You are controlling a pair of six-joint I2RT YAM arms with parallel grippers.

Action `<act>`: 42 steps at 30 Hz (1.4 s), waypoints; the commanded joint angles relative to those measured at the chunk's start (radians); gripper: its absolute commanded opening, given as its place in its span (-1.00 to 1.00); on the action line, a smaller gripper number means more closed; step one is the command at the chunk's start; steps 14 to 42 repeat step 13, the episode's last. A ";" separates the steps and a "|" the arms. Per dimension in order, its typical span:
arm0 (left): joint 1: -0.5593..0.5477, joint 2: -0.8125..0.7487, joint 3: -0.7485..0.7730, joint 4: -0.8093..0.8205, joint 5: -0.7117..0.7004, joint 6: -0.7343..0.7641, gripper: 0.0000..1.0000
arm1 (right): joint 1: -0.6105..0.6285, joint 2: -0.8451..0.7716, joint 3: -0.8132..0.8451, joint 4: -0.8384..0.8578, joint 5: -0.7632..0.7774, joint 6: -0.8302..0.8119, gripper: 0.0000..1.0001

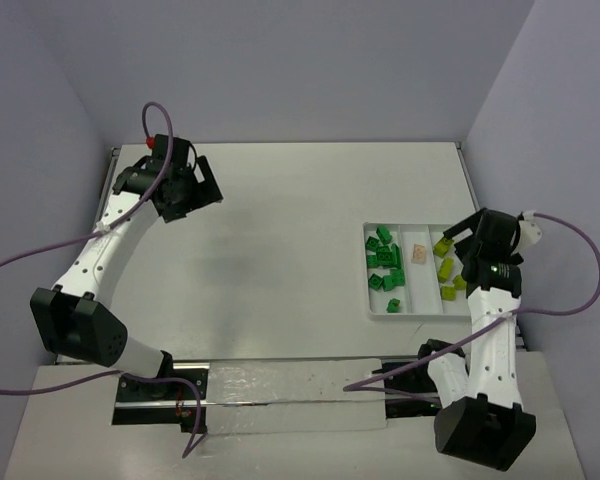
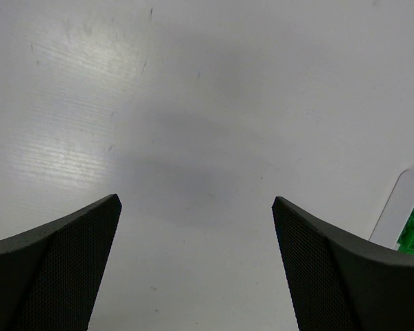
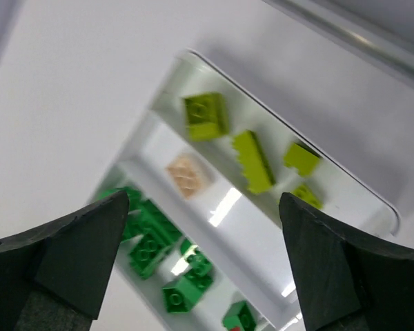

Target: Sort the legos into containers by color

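Legos lie in the white tray [image 1: 420, 316] at the right of the worktop [image 1: 280, 250], directly under the right end effector [image 3: 203, 200], whose jaws stand wide apart and hold nothing. The tray's three compartments run away from the arm bases. The dark green bricks [image 1: 384, 262] fill the left one, the single peach brick [image 1: 417, 254] sits in the middle one, and the yellow-green bricks [image 1: 446, 268] are in the right one. The right arm is plainly the nearer. The left end effector [image 2: 196, 200], also wide open and empty, hangs over bare worktop well apart at the far left. I see no loose brick outside the tray, so the sorting looks finished. No brand, label or writing can be read anywhere.
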 commanded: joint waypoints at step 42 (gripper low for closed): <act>0.003 -0.065 0.229 -0.031 -0.060 0.048 0.99 | 0.422 0.107 0.448 -0.054 0.008 -0.220 1.00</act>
